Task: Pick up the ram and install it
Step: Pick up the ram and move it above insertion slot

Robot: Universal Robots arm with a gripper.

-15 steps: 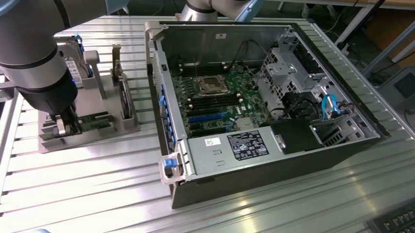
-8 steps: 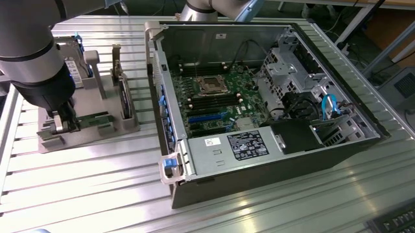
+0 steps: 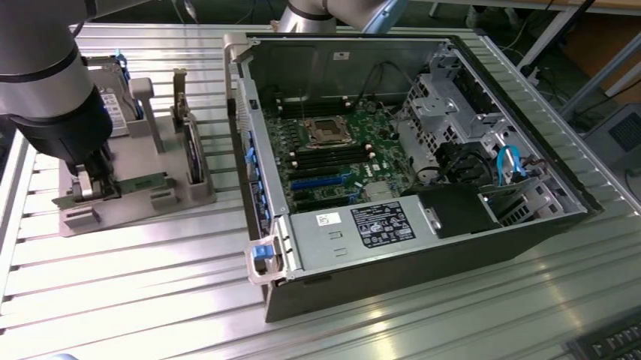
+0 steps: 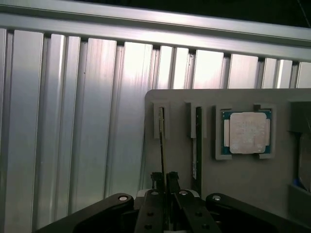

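Claw (image 4: 164, 182): clenched on the ram (image 4: 161, 141) between its tips. We fear a skewed grip jamming it in the holder (image 4: 243, 184).

A parts tray (image 3: 130, 214) sits on the table (image 3: 150, 300) at the exterior view's left, the open computer case (image 3: 401, 277) at its right. In the tray, the ram (image 4: 161, 141) stands in a slot between the fingers of the gripper (image 4: 164, 180), a second stick (image 4: 198, 141) alongside, a processor chip (image 4: 249, 132) beyond.
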